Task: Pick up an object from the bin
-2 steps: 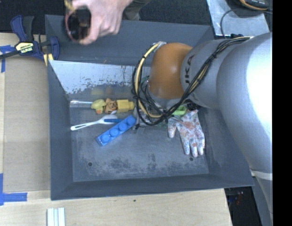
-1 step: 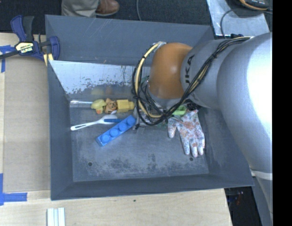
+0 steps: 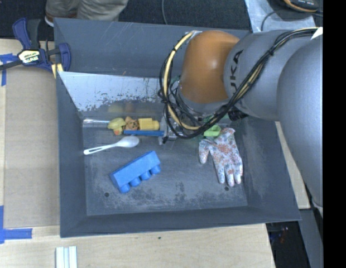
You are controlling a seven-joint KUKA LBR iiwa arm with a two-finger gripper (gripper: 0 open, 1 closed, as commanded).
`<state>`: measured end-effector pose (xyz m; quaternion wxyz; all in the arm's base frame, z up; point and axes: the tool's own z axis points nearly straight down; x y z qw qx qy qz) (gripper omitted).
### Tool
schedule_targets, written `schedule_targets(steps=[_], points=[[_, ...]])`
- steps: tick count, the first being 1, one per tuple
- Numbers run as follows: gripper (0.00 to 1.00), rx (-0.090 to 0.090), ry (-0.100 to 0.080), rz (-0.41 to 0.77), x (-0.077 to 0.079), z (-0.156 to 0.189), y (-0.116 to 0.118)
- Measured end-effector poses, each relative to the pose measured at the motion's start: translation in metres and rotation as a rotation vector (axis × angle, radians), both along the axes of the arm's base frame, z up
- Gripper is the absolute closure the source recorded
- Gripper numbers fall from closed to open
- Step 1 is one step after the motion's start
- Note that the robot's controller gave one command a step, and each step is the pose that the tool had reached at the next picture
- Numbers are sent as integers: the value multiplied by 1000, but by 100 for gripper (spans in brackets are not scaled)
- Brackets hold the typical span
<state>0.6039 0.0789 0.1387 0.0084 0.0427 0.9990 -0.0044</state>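
Beneath the orange cover and cables, the end effector (image 3: 168,135) hangs low at the back of the bin (image 3: 72,177); I cannot tell whether it is open or closed. Just beside it lies a yellow toy (image 3: 131,125) on a blue strip (image 3: 144,133). Farther out are a white spoon (image 3: 111,146), a blue brick (image 3: 137,172) and a patterned glove (image 3: 222,155). Nothing looks lifted yet, so the grasp and the lift seem left to do.

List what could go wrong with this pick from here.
1. The gripper is beside the yellow toy, blue stick and white spoon, which lie close together. A grasp might catch two or knock one away.
2. The arm's cables hang low over the green thing and the patterned glove, and might snag the glove.
3. The bin's back wall is near, so the wrist could bump it.
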Motion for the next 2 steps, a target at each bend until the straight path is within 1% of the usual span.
schedule_targets(steps=[1,2], points=[[100,-1,-1,9,-5,61,-9],[100,2,-4,-45,10,-13,11]])
